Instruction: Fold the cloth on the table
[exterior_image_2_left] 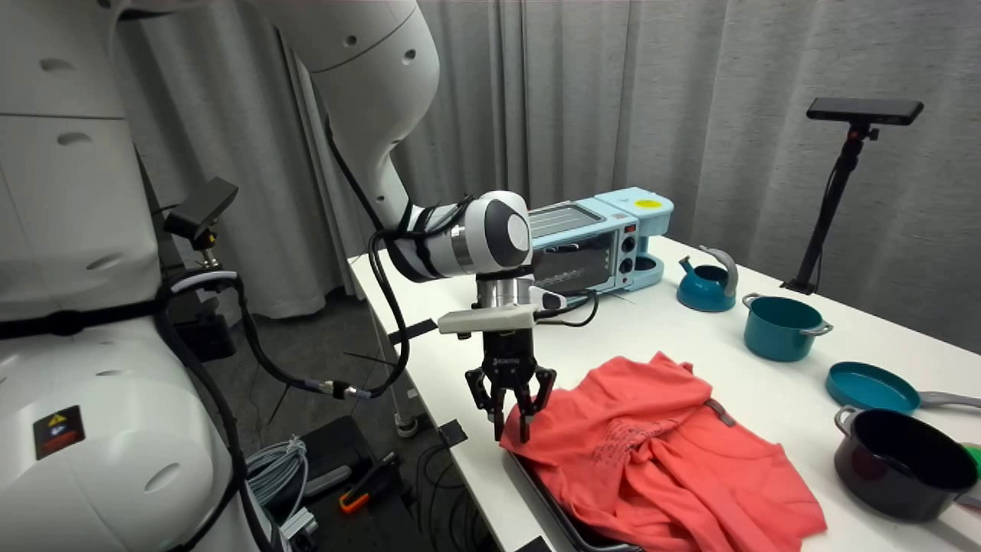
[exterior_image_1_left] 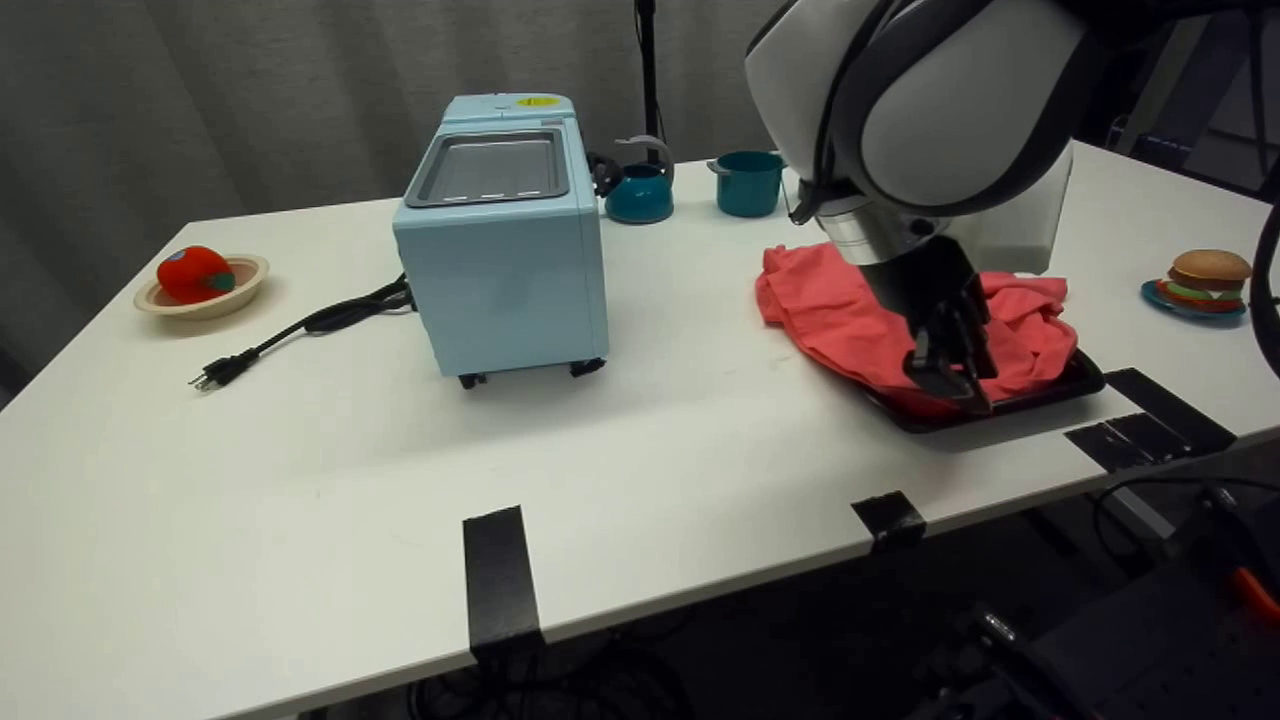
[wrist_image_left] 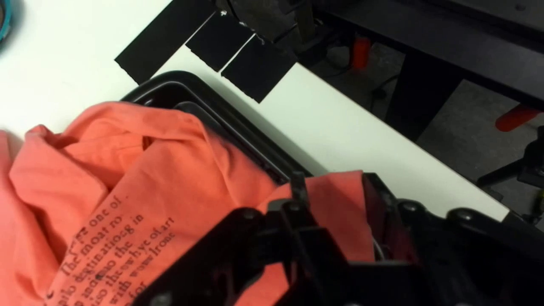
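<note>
The cloth is a crumpled red-pink cloth with black printed text, seen in both exterior views (exterior_image_1_left: 840,310) (exterior_image_2_left: 651,460) and in the wrist view (wrist_image_left: 161,182). It lies over a black tray (exterior_image_2_left: 546,502) near the table edge; the tray's rim also shows in the wrist view (wrist_image_left: 240,125). My gripper (exterior_image_2_left: 512,431) points down at the cloth's corner by the table edge. In the wrist view the gripper (wrist_image_left: 335,180) has its fingers apart, with a cloth corner showing in the gap between them. It also appears in an exterior view (exterior_image_1_left: 955,385), where its fingers overlap the cloth.
On the white table (exterior_image_1_left: 650,480) stand a light-blue toaster oven (exterior_image_1_left: 510,270), a teal kettle (exterior_image_2_left: 703,287), a teal pot (exterior_image_2_left: 782,330), a teal pan (exterior_image_2_left: 870,386) and a black pot (exterior_image_2_left: 900,468). A toy burger (exterior_image_1_left: 1205,280) and a bowl (exterior_image_1_left: 200,308) with a red toy stand farther out.
</note>
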Robot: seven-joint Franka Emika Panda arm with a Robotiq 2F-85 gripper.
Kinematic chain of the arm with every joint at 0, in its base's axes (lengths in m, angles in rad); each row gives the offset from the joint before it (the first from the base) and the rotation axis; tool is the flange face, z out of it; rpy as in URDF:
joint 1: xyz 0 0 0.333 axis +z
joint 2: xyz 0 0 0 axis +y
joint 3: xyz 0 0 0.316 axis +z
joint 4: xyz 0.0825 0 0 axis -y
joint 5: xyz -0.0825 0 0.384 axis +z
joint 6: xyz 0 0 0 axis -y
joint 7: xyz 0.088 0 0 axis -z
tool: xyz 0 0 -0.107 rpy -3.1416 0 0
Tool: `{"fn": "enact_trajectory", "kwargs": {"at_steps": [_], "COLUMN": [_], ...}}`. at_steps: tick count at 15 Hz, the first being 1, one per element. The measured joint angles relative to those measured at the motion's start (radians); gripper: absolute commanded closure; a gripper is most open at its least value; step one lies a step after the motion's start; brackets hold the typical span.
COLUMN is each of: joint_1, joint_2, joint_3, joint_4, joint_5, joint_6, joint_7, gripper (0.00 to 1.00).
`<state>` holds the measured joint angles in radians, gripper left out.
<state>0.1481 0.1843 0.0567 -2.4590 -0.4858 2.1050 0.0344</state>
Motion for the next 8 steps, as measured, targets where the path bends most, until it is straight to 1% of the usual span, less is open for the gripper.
{"fn": "enact_trajectory", "kwargs": {"at_steps": [1, 2, 8], "joint_1": [-0.002, -0.003, -0.017], "joint_2": [0.001, 0.004, 0.012], "joint_3": [0.000, 0.000, 0.000], "joint_4": [0.000, 0.000, 0.003], "joint_5": [0.001, 0.003, 0.027], "joint_6": [0.000, 0.000, 0.004], "joint_7": [-0.003, -0.007, -0.038], "gripper": [0.98, 1.00, 1.00]}}
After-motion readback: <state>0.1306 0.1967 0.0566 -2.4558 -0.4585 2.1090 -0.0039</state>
